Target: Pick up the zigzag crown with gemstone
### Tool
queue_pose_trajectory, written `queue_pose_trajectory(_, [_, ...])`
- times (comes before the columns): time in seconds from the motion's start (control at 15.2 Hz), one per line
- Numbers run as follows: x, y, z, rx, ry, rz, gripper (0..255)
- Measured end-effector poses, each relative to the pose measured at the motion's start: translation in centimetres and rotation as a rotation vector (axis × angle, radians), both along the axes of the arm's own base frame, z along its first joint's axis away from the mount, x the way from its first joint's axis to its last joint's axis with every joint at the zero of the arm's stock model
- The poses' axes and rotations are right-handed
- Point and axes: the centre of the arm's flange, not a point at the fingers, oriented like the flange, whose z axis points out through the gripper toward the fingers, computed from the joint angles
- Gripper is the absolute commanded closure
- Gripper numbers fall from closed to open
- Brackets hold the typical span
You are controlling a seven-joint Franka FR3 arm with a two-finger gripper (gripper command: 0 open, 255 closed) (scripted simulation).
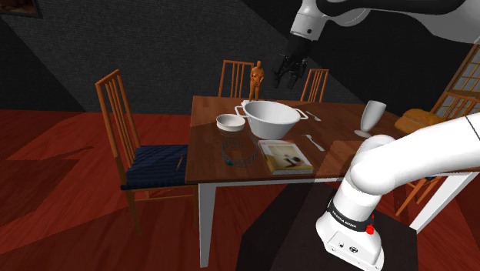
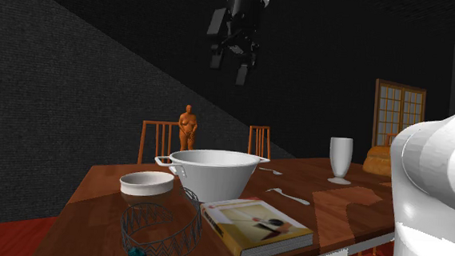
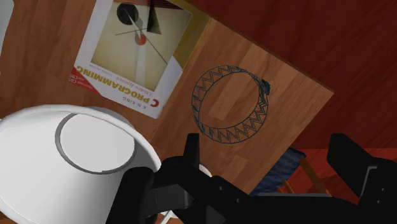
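The zigzag crown [image 1: 238, 151] is a dark wire ring with a small teal gemstone [image 2: 137, 255]. It lies flat on the wooden table [image 1: 331, 127] near the front edge, beside a book. The crown [image 2: 160, 230] sits closest to the camera in the second exterior view. My black gripper [image 1: 288, 73] hangs high above the table's far side, over the big white bowl and well away from the crown. In the wrist view the crown [image 3: 231, 104] lies beyond the gripper [image 3: 267, 147], whose fingers stand wide apart with nothing between them.
A large white two-handled bowl [image 1: 269, 119] stands mid-table with a small white dish [image 1: 230, 122] beside it. A book [image 1: 285, 155] lies right of the crown. A white goblet [image 1: 373, 117], a spoon [image 1: 314, 141], an orange figurine [image 1: 256, 79] and wooden chairs [image 1: 123, 135] surround them.
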Motion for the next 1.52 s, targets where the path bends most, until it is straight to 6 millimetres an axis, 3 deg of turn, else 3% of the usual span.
queue_pose_trajectory(0.13, [0.4,0.2,-0.6,0.000,0.002,0.001,0])
queue_pose_trajectory(0.46, [3.0,2.0,-5.3,-0.001,0.022,0.005,0])
queue_pose_trajectory(1.52, [11.8,9.2,-23.8,-0.005,0.088,0.020,0])
